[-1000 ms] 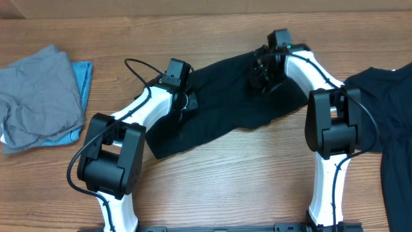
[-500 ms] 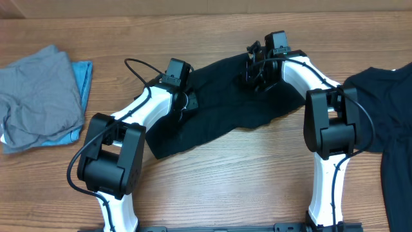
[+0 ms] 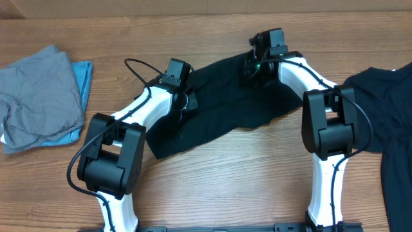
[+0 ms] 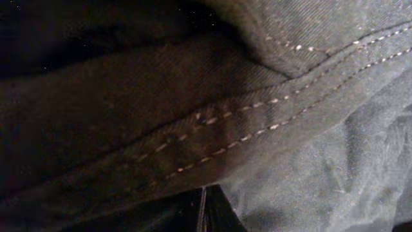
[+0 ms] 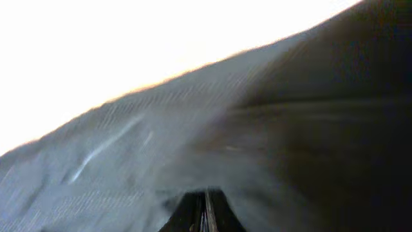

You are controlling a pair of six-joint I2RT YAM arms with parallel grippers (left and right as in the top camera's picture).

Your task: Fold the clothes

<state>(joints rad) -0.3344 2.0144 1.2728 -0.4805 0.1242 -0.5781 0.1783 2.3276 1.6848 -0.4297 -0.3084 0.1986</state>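
Wooden tabletop (image 3: 225, 187), two white-and-black arms reaching in from the near edge.

Black pants (image 3: 225, 122) lay in the middle as one long slanting band, rumpled. Could not tell whether they were already doubled over once.

Left pincer (image 3: 183, 104) was down on the near-left part of the pants. Its wrist view was filled with dark cloth and a stitched seam, the jaws together at the bottom of that view. Judged: clamped on a pinch of the pants.

Right pincer (image 3: 252, 68) was at the far upper edge of the same pants. Its jaws were also together, with cloth rising straight off them against a bright background. Judged: holding that edge a little off the surface.

At far left a grey piece (image 3: 38, 96) sat in a loose folded stack on top of a light-blue piece (image 3: 84, 74); these looked finished or nearly so.

At far right another black garment (image 3: 386, 109) lay spread out and ran off the edge of view, untouched.

Progress estimate: under halfway. The pants fold was only being set up, and the right-hand garment had yet to be done.
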